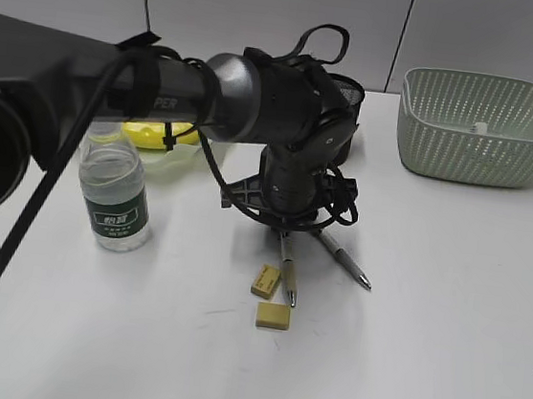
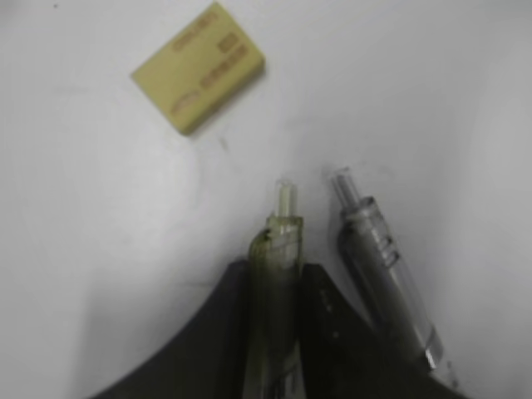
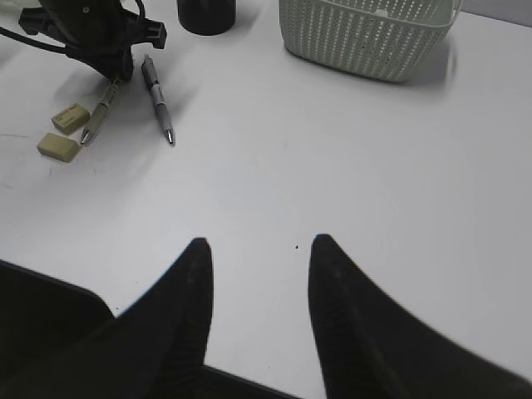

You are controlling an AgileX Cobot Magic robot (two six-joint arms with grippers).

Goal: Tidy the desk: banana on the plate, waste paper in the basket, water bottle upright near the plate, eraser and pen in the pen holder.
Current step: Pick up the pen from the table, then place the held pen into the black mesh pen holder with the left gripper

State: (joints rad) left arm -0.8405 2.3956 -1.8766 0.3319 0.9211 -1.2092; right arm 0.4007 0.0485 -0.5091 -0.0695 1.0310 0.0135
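- Your left gripper [image 1: 287, 233] is down on the flat white desk [image 1: 445, 326], its jaws pinched on a translucent yellow-green pen [image 2: 277, 274] near the clicker end.
- A second clear grey pen [image 2: 382, 266] lies just beside the held one, angling away.
- Two pale yellow rectangular erasers [image 1: 266, 279] [image 1: 272, 316] lie close to the pen tips.
- Your right gripper [image 3: 258, 307] hangs over bare desk with its fingers spread and nothing between them.
- The pale grey-green woven plastic basket [image 1: 482, 128] at the back right has something small and white inside; you cannot tell what.
- The black wire-mesh pen holder [image 3: 206, 15] stands behind the left arm, contents hidden.
- The yellow banana [image 1: 153, 135] sits in the translucent pale-green plate [image 1: 179, 163].
- The clear water bottle with the dark-green label [image 1: 115, 192] stands upright near the plate.
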